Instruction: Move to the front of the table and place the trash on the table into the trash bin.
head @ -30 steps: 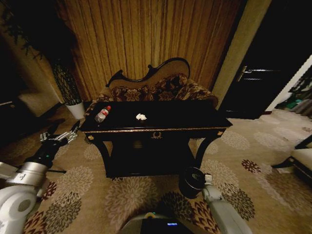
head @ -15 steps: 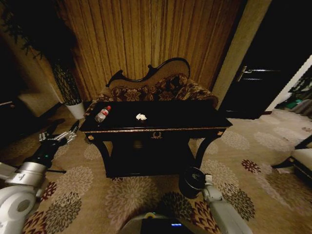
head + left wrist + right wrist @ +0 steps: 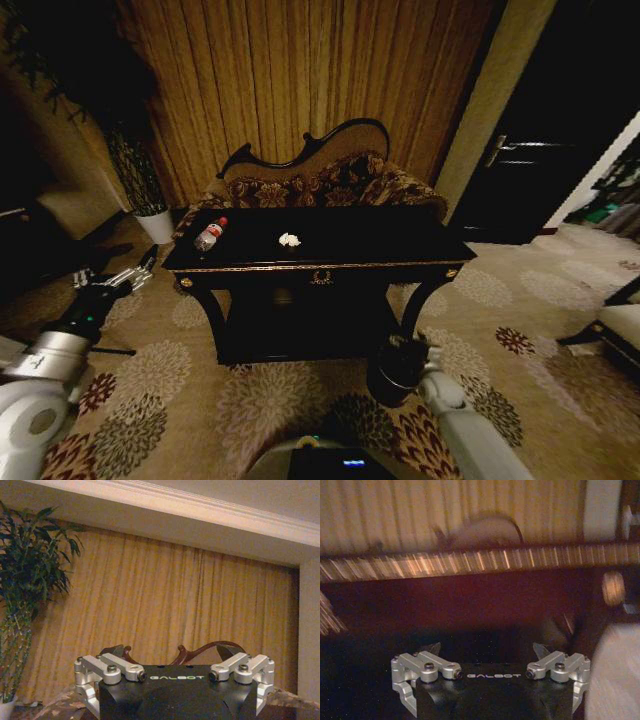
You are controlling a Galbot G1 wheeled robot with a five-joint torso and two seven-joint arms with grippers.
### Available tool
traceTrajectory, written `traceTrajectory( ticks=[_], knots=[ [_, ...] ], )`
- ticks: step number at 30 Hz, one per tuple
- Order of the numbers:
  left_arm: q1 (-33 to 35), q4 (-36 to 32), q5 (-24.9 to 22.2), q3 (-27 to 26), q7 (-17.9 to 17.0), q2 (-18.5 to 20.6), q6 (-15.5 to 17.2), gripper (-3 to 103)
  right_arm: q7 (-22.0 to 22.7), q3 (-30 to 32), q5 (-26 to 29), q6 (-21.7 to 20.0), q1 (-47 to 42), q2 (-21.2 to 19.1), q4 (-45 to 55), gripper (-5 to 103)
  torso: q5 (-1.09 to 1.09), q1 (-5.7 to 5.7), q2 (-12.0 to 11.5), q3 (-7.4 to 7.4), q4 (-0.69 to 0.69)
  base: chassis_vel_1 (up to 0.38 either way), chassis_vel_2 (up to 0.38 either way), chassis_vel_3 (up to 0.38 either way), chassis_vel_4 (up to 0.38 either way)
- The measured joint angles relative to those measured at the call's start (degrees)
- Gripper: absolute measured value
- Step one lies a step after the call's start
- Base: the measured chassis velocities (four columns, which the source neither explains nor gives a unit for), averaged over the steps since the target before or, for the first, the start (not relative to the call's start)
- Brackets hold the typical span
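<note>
The black table (image 3: 320,266) with gold trim stands straight ahead. On its left end lies a clear bottle (image 3: 210,235) with a red cap, and a crumpled white paper wad (image 3: 290,240) sits near the middle. The dark round trash bin (image 3: 386,386) stands on the carpet at the table's front right leg. My right gripper (image 3: 406,351) hangs open just over the bin's rim, hiding part of it. In the right wrist view the table's gold edge (image 3: 470,562) runs close ahead. My left gripper (image 3: 112,280) is open, low and left of the table's left corner, holding nothing.
A carved-back patterned sofa (image 3: 320,180) stands right behind the table, against tan curtains. A white plant pot (image 3: 155,225) with a tall plant is at the back left. A dark door (image 3: 530,170) and a chair edge (image 3: 615,330) are on the right. Flowered carpet lies in front.
My right gripper has risen and moved left, from beside the bin to over its rim. The left gripper has barely moved. Table and trash are unmoved.
</note>
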Motion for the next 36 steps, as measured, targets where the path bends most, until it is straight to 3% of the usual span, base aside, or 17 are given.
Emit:
traceTrajectory(
  ticks=[5,12,19,23,25,32,36],
  knots=[
    [-0.9,0.1,0.1,0.3,-0.1,-1.0,0.3,100,0.2,2.6,-0.5,-0.7,-5.2,-2.0,16.8,100,0.0,-0.01,0.0,0.0,0.0,0.0,0.0,0.0,0.0],
    [-0.1,-0.1,0.4,0.3,-0.1,-1.5,0.4,100,3.0,2.6,0.5,-6.1,-6.0,-3.3,27.2,100,0.01,0.0,0.0,0.0,0.02,0.0,0.0,0.0,0.0],
    [0.2,-0.1,0.5,0.3,-0.1,-1.5,1.7,100,4.9,2.2,0.9,-8.3,-5.9,-4.1,29.7,100,0.01,-0.01,0.0,0.0,0.01,0.0,0.0,0.0,0.0],
    [0.4,-0.5,1.3,0.3,-2.1,-1.3,5.7,100,5.6,2.2,1.0,-8.6,-5.9,-4.4,29.9,100,0.02,-0.01,0.0,0.0,0.01,-0.013,0.014,0.01,-0.009],
    [0.0,-1.0,1.4,0.1,-4.9,-0.7,9.3,100,5.8,2.2,1.1,-8.6,-5.7,-4.5,29.8,100,0.02,-0.02,0.0,0.0,0.01,-0.075,0.068,0.093,-0.063],
    [-0.4,-1.9,2.7,-0.8,-8.7,0.4,13.7,100,5.8,2.2,1.3,-8.6,-5.0,-4.7,28.7,100,0.02,-0.01,0.0,0.01,0.0,-0.168,0.134,0.137,-0.143],
    [-0.4,-2.1,2.8,-0.9,-9.0,0.4,13.9,100,5.8,2.1,1.3,-8.4,-4.5,-4.7,27.8,100,0.02,0.02,0.0,0.02,0.02,-0.225,0.223,0.22,-0.212]
  ],
)
